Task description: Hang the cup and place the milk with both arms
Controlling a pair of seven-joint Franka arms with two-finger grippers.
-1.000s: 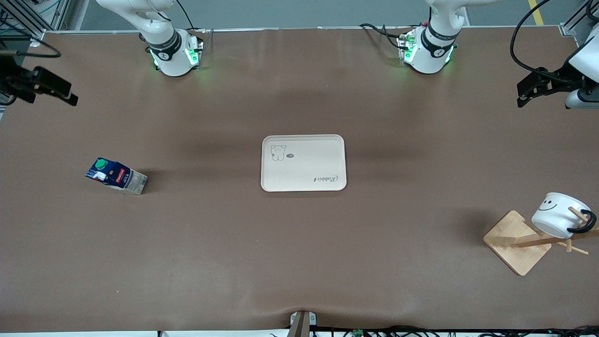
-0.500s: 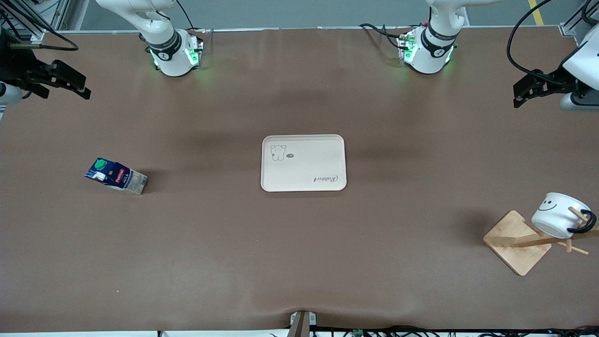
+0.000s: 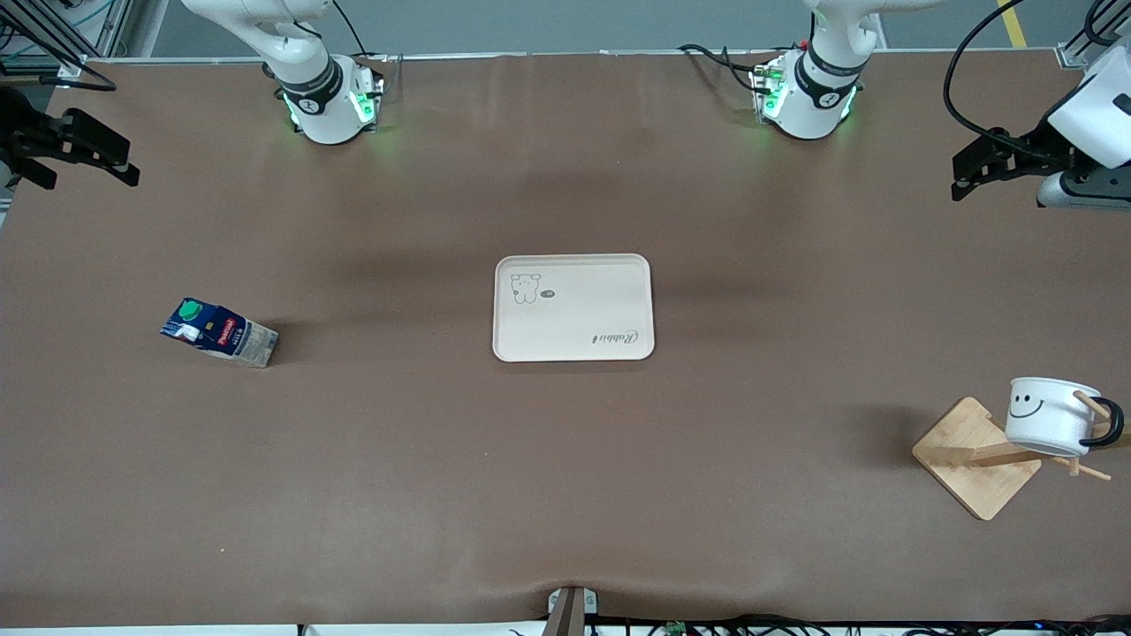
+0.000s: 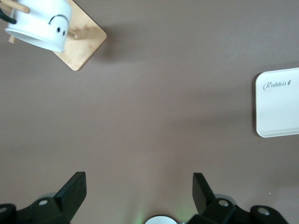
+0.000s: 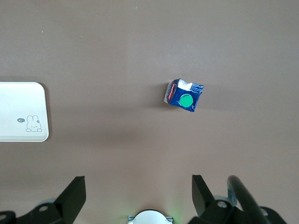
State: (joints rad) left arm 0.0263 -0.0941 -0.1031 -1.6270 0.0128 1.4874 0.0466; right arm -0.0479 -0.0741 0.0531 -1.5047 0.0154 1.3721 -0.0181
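The white cup (image 3: 1050, 415) with the smiley face hangs by its black handle on a peg of a wooden rack (image 3: 975, 459) at the left arm's end of the table. It also shows in the left wrist view (image 4: 39, 23). The dark blue milk (image 3: 217, 332) with its green cap stands on the table toward the right arm's end, and shows in the right wrist view (image 5: 184, 95). My left gripper (image 3: 972, 170) is open and empty, high over the table's left-arm end (image 4: 139, 186). My right gripper (image 3: 102, 155) is open and empty, high over the right-arm end (image 5: 138, 189).
A cream tray (image 3: 573, 307) with a rabbit drawing lies flat at the table's middle, nothing on it. It shows in the left wrist view (image 4: 280, 102) and in the right wrist view (image 5: 21, 112). The two arm bases stand along the table's back edge.
The cup has swung on its peg from a tilt to nearly upright. The left gripper has drifted a little toward the table's middle; the right gripper has shifted slightly.
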